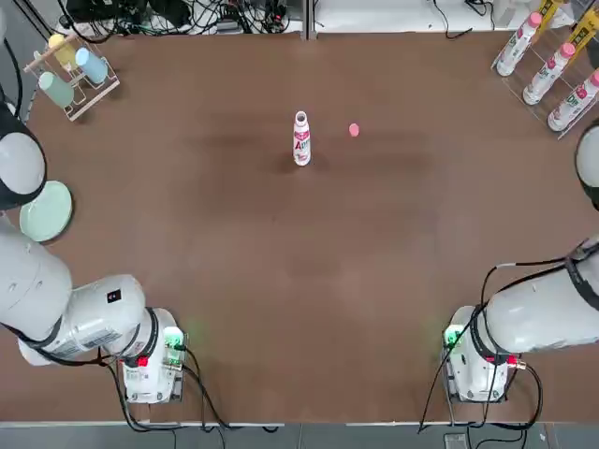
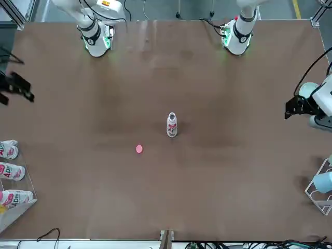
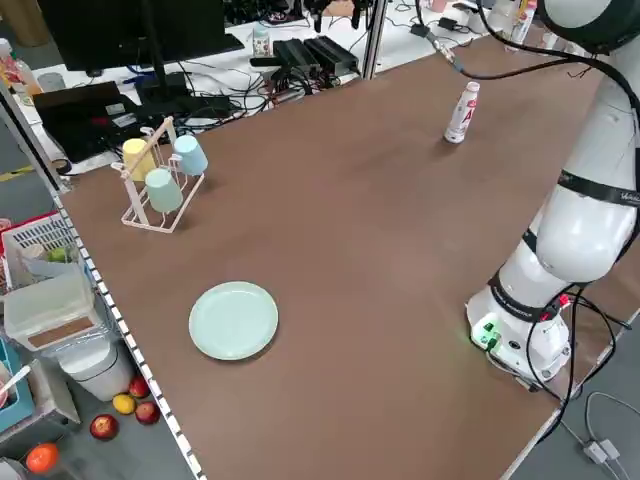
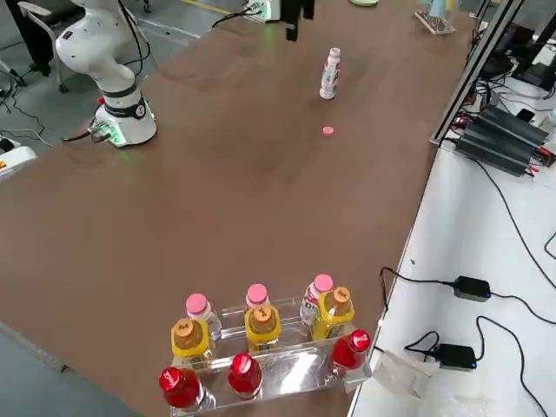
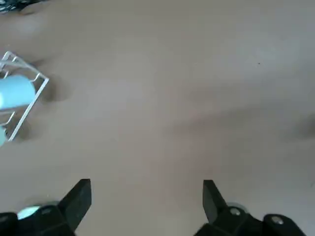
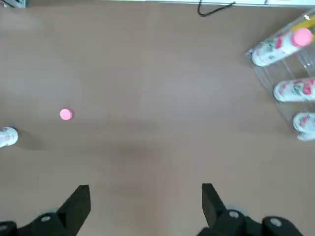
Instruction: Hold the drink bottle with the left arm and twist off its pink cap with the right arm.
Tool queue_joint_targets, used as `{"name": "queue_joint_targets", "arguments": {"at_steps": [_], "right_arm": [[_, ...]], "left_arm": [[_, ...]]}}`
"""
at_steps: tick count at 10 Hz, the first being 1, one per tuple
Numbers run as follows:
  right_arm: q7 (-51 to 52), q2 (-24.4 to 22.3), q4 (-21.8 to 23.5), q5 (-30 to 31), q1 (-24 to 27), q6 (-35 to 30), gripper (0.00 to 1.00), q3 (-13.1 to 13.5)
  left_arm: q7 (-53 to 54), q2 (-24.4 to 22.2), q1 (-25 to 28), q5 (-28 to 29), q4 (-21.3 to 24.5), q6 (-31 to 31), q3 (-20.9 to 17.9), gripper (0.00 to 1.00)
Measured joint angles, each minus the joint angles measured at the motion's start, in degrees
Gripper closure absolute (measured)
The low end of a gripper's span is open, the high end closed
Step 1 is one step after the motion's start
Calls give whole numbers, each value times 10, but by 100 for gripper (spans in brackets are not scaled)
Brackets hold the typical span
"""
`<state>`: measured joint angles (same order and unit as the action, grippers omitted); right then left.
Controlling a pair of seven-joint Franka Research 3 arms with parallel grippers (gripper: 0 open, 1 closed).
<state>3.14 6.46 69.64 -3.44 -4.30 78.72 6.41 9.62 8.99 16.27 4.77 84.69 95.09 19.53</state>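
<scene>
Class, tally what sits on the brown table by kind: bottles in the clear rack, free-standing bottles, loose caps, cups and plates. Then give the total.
racked bottles: 9
drink bottle: 1
pink cap: 1
cups: 3
plate: 1
Total: 15

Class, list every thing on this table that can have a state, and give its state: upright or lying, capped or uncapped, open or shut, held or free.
drink bottle: upright, uncapped, held by nothing.
pink cap: off, lying on the table beside the bottle, apart from it.
left gripper: open, empty.
right gripper: open, empty.
racked bottles: lying in their rack, pink, orange and red caps on.
cups: resting on the wire rack.
plate: flat on the table, empty.
</scene>
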Motion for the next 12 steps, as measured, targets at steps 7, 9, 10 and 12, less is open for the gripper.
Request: {"name": "queue_joint_targets", "arguments": {"at_steps": [7,9,10,12], "right_arm": [[-50,-74,63,2,26,-59,0,-1],[-50,-74,87,3,26,-37,0,-2],[-50,-75,100,5,26,-26,0,-4],[-51,-75,113,30,26,-18,0,-21]], "left_arm": [[-9,-2,-63,4,-41,-33,-51,0],[-25,-2,-123,-17,-43,-43,-119,0],[-35,-2,-142,-26,-47,-47,-146,0],[-46,-2,-149,-27,-52,-51,-158,0]]}}
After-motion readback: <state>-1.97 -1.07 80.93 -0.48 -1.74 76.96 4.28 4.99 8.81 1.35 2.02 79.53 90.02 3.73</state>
